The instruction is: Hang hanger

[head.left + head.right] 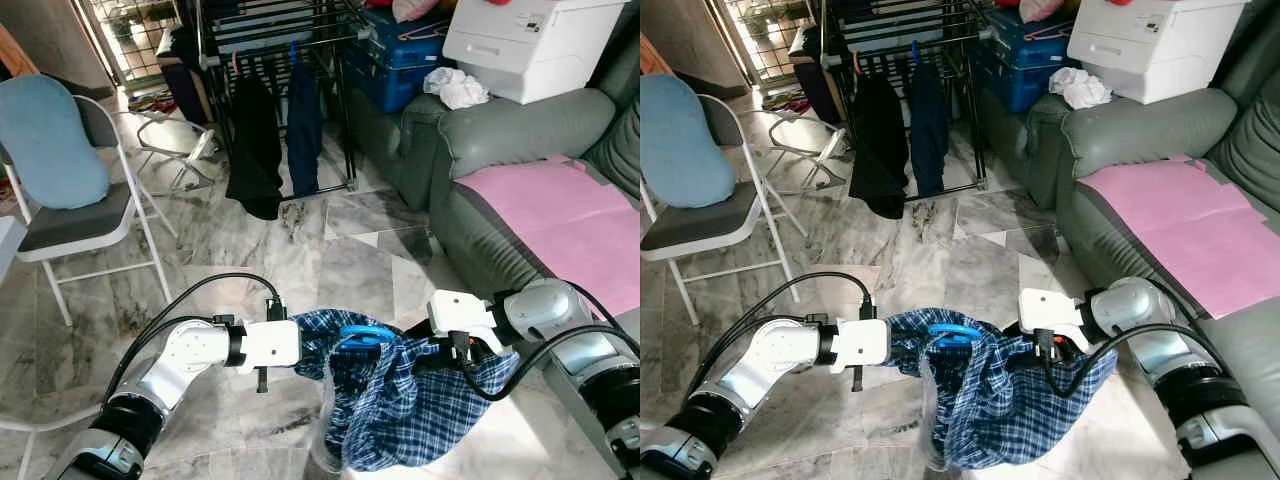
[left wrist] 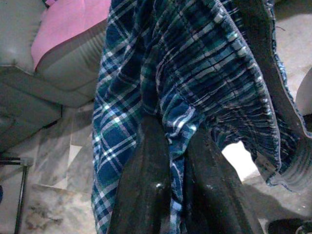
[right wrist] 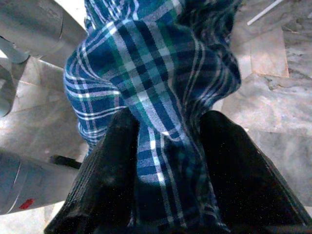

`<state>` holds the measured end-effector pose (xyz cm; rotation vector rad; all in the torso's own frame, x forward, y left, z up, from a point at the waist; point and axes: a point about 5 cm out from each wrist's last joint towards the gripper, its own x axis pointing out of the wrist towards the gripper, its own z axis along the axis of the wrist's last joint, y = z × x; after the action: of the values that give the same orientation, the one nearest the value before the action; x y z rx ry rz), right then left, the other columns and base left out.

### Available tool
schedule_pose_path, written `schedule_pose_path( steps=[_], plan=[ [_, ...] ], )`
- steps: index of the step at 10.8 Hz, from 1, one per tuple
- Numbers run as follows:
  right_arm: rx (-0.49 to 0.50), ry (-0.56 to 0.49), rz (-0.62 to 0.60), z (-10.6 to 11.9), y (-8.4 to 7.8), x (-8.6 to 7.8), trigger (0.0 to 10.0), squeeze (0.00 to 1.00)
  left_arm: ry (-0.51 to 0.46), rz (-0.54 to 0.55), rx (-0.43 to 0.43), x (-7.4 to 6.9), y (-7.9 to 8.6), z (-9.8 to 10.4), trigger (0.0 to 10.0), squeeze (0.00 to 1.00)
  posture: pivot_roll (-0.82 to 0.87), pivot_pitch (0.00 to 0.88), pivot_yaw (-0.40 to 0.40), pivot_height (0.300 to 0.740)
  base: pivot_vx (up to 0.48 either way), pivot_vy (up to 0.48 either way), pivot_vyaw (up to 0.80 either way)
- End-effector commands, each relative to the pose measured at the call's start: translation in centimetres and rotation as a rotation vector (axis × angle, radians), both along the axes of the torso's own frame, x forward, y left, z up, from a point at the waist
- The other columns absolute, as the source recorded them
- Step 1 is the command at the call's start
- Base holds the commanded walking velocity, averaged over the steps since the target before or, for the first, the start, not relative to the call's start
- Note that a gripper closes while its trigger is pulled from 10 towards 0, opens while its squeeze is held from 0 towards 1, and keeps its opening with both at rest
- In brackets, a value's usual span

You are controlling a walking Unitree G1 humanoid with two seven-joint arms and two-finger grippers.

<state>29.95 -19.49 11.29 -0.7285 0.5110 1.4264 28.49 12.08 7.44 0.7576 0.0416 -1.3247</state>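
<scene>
A blue plaid garment hangs between my two arms, low over the marble floor. A blue hanger shows at its top, its hook curving out of the cloth. My left gripper is shut on the plaid cloth at the garment's left edge, its fingers pinching a fold. My right gripper is shut on the cloth at the right edge, with a bunch of fabric between its pads. A black drying rack with dark clothes stands ahead across the floor.
A grey sofa with a pink sheet runs along the right. A white printer and blue case sit beyond it. A folding chair with a blue cushion stands at the left. Marble floor lies open towards the rack.
</scene>
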Motion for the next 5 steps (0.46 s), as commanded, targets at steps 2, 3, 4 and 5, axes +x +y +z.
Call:
schedule_pose_path(
  steps=[2, 3, 4, 5],
  plan=[
    [-0.002, -0.009, 0.013, 0.08, 0.29, 0.22, 0.0, 0.0, -0.054, 0.0, -0.045, 0.6, -0.3, 1.21, 0.0, 0.0, -0.09, 0.0, 0.106, 0.74, 0.0, 0.0, 0.0],
    [-0.001, -0.004, 0.013, -0.17, 0.25, 0.13, 0.0, 0.0, -0.053, 0.001, -0.046, 0.62, -0.27, 1.2, 0.0, 0.0, -0.09, 0.0, 0.107, 0.74, 0.0, 0.0, 0.0],
    [-0.002, -0.001, 0.014, -0.21, 0.21, 0.07, 0.0, 0.0, -0.055, 0.001, -0.047, 0.63, -0.29, 1.21, 0.0, 0.0, -0.09, 0.0, 0.107, 0.74, 0.0, 0.0, 0.0],
    [-0.002, 0.003, 0.014, -0.24, 0.16, 0.03, 0.0, 0.0, -0.056, 0.001, -0.048, 0.68, -0.36, 1.23, 0.0, 0.0, -0.09, 0.0, 0.107, 0.74, 0.0, 0.0, 0.0]
  ],
)
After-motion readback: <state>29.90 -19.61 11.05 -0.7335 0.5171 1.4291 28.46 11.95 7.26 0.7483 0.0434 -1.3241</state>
